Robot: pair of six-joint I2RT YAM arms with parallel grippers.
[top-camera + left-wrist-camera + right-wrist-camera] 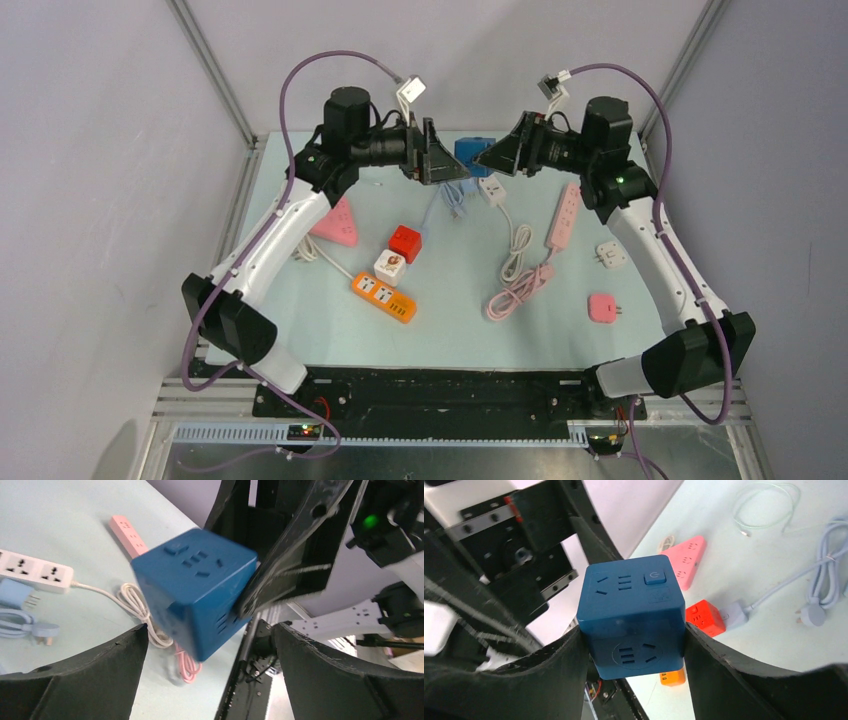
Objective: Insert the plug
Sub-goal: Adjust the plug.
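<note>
1. The blue cube socket (631, 615) sat clamped in the right gripper (634, 647), raised near the table's (450, 330) far edge; its button bore a power symbol.
2. The left gripper (210, 630) gaped wide just left of it, holding nothing.
3. Only the wrist views showed its socket faces; the light-blue plug (811, 614) lay on the table below.
</note>
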